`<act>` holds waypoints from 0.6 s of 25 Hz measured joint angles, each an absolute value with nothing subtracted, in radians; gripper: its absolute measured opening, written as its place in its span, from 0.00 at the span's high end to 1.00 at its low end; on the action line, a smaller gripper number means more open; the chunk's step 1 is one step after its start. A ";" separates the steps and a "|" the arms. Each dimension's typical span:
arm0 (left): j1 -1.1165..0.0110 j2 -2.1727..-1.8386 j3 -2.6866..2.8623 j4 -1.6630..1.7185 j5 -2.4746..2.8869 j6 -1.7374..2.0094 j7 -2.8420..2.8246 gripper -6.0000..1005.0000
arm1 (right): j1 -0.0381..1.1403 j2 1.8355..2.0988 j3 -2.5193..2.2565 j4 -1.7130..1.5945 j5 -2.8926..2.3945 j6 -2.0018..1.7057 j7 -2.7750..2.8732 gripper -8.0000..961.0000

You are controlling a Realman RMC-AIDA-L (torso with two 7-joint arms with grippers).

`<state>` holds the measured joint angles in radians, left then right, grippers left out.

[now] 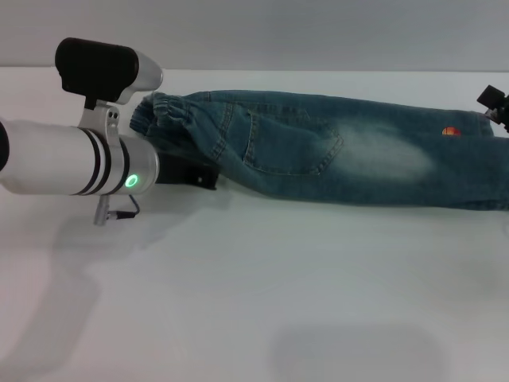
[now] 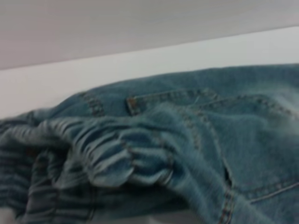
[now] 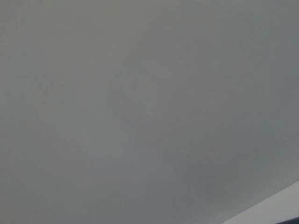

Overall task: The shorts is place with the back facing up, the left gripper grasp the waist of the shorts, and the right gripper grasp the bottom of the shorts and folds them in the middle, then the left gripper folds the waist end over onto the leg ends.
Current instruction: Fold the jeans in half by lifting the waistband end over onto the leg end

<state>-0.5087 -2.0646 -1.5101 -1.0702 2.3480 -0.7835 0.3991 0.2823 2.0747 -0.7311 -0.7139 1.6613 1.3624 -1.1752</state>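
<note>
A: Status on the fold?

B: I had the shorts [image 1: 334,147] lying flat on the white table [image 1: 262,302], already doubled lengthwise, back pocket [image 1: 290,143] up. Left gripper [image 1: 187,171] sat at the ruffled waistband [image 1: 163,119], at the end of the shorts away from the orange print [image 1: 451,131]. The claw was shut, but I couldn't tell whether it held cloth

A: Right side?

B: Right gripper [image 1: 495,103] was just past the print end, barely in sight, fingers unreadable

A: Risks?

B: I judged a one-layer pinch on that bunched elastic could let the lower layer drag and skew the fold
</note>
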 joint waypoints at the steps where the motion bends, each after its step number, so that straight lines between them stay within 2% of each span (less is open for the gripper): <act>1: -0.509 -2.065 -1.510 -1.070 2.348 -0.784 0.399 1.00 | 0.284 2.074 -0.731 -0.709 1.664 1.363 -1.175 0.42; 9: -0.545 -2.064 -1.510 -1.027 2.207 -0.676 0.510 1.00 | 0.289 2.074 -0.734 -0.700 1.692 1.394 -1.173 0.42; 12: -0.641 -2.065 -1.510 -0.918 2.048 -0.573 0.647 1.00 | 0.283 2.074 -0.731 -0.699 1.699 1.410 -1.171 0.42; 15: -0.669 -2.065 -1.511 -0.889 2.001 -0.558 0.690 1.00 | 0.277 2.074 -0.730 -0.687 1.713 1.423 -1.170 0.42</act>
<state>-0.6689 -2.0650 -1.5111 -0.8893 2.0005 -0.5577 0.6902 0.2773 2.0739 -0.7295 -0.6870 1.7130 1.4228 -1.1698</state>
